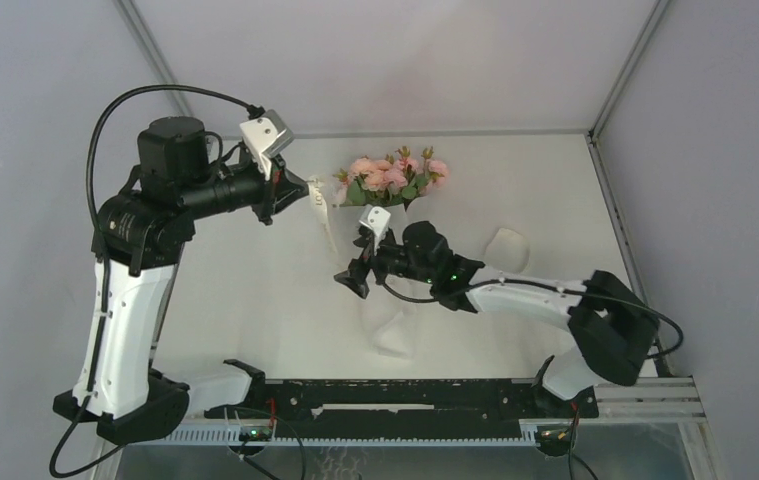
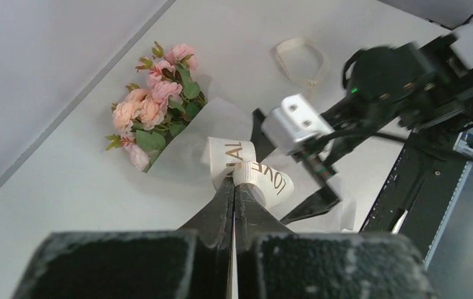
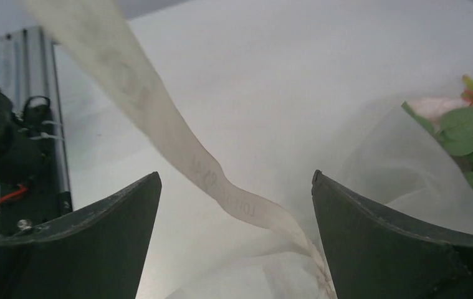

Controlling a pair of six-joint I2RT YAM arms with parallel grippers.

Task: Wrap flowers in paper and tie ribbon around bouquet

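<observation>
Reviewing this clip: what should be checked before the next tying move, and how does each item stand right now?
1. Left fingers shut on cream printed fabric ribbon: ok.
2. Right fingers open, ribbon strand running between them ungripped: ok.
3. Pale pink roses sit inside translucent white paper cone: ok.
4. Ribbon knotted around the cone: cannot tell.
5. Spare cream ribbon loop lies apart from both arms: ok.

light: bright, even | shadows: soft | blur: upper ribbon [image 3: 87, 31], right wrist
</observation>
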